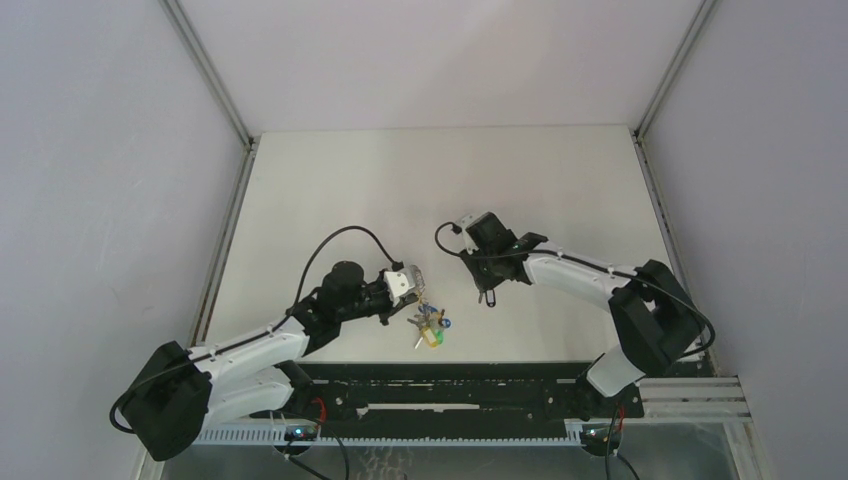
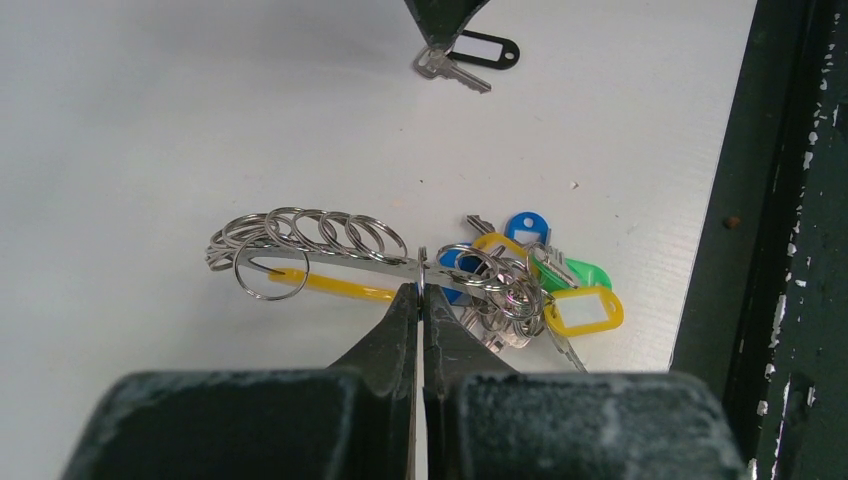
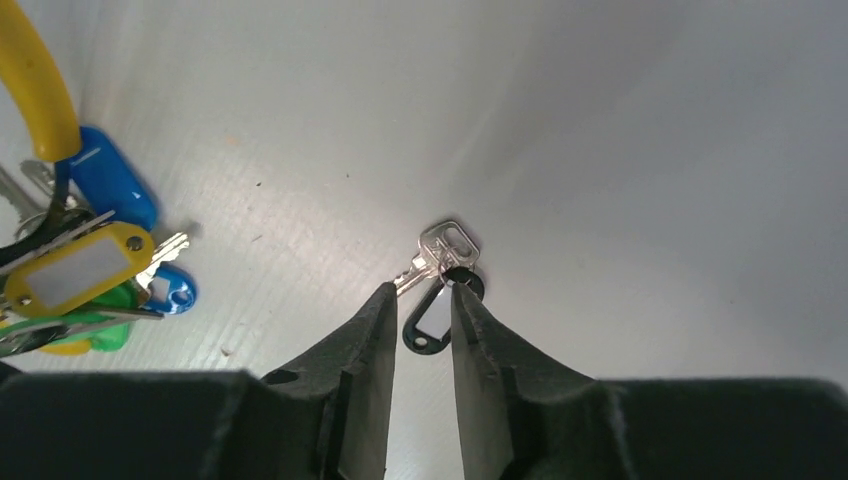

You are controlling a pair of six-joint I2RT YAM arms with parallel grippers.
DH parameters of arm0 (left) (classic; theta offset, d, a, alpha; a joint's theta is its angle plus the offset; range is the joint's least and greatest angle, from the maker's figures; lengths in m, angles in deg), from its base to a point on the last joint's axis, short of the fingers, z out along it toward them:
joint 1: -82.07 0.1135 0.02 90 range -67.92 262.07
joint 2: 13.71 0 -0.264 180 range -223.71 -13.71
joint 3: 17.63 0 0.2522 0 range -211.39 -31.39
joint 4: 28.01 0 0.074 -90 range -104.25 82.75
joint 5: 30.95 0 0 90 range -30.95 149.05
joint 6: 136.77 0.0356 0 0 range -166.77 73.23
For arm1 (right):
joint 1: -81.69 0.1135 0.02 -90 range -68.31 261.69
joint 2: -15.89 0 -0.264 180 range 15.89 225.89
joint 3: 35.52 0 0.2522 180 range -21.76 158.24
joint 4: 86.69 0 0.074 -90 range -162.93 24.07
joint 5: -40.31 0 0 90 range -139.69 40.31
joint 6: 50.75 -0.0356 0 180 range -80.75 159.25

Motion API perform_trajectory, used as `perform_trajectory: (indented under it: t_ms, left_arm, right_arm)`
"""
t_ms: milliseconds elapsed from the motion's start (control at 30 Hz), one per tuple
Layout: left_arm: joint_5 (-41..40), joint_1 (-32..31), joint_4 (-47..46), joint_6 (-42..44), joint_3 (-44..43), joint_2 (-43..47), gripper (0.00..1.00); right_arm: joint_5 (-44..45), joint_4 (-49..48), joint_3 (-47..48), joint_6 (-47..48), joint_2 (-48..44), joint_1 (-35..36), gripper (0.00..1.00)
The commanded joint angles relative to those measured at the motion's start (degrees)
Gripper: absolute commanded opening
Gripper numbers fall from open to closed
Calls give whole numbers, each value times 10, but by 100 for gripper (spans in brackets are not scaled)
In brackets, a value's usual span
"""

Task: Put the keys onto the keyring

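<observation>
The keys are one small silver key point(image 3: 440, 250) with a black tag point(image 3: 428, 320), lying flat on the white table point(image 1: 420, 190). My right gripper point(image 3: 423, 290) stands over it, open, jaws partly closed with the tag in the gap between its fingertips. The top view shows the key point(image 1: 487, 297) just below that gripper point(image 1: 487, 283). The keyring point(image 2: 330, 250) is a silvery bar of rings with a yellow band point(image 2: 320, 285) and blue, green and yellow tags point(image 2: 560, 290). My left gripper point(image 2: 421, 288) is shut on a thin ring at its middle.
A black rail point(image 1: 450, 385) runs along the table's near edge, close to the tag bunch point(image 1: 430, 330). Grey walls with metal posts point(image 1: 215, 80) enclose the table on three sides. The two grippers are a short gap apart near the front centre.
</observation>
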Motion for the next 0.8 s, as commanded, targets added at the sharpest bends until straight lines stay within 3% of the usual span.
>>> perform_trajectory:
  t_ms: [0,767]
  left_arm:
    - [-9,1,-10,-7,-44,0,0]
    - [-6,1,-9,-5,-46,-2,0]
  right_arm:
    - [49,32,41,18,36,13,25]
    - [70,68,94,29,116,34,20]
